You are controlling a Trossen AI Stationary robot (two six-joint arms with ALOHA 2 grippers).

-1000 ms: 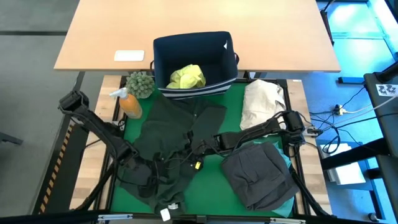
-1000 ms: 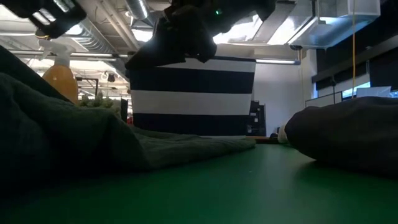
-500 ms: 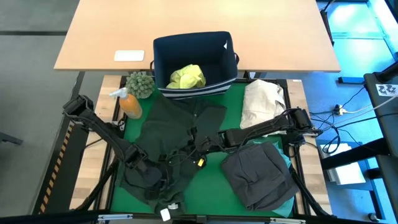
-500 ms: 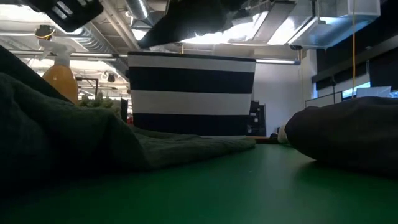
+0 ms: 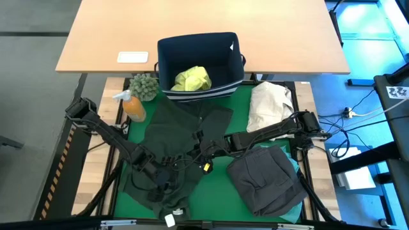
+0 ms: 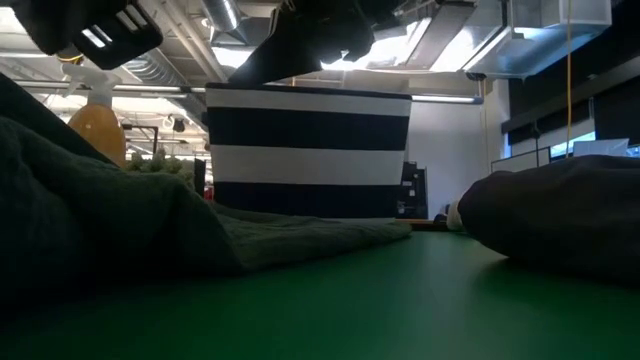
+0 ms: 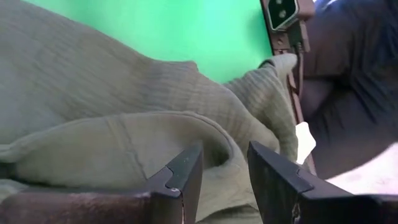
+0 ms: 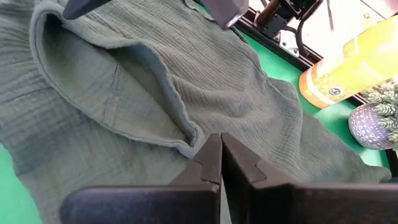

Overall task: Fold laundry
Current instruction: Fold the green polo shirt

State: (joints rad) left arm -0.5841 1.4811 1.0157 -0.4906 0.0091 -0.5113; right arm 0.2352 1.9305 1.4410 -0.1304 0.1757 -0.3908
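Fingers of the left gripper stand narrowly apart at the dark olive crinkled cotton garment; right gripper is closed, pinching its fold.
To fold well, the left should bite the hem fully near the green mat's front edge before lifting.

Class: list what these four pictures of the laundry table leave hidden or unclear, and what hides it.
- Turquoise garment, high view: only a sliver shows, covered by the charcoal grey folded garment.
- Bright yellow-green shirt, high view: lower part hidden inside the navy fabric bin.
- Dark olive ribbed garment, left wrist view: cut off by picture edges.

Olive garment, charcoal garment, navy-striped bin
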